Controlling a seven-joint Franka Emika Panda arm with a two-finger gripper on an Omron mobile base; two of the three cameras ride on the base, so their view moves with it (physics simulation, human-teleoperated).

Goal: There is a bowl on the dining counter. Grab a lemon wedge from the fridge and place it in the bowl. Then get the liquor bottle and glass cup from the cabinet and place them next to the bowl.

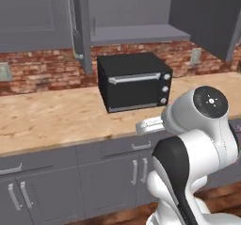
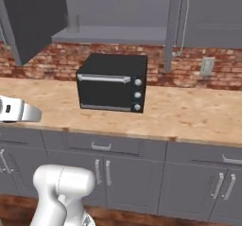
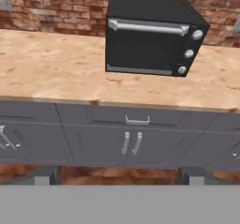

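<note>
Our hand sits low, fingertips spread, gripping nothing; small translucent glass cup stands upright on the open grey cabinet's shelf, well above.

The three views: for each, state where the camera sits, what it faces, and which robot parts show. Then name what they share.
Left base view: behind-left, facing the open cabinet and toaster oven; arm lower right.
Right base view: behind-right, facing the same; arm lower left.
Hand view: on the hand, facing the counter; gripper fingertips apart at bottom.
Shared: toaster oven, counter, brick wall.
</note>
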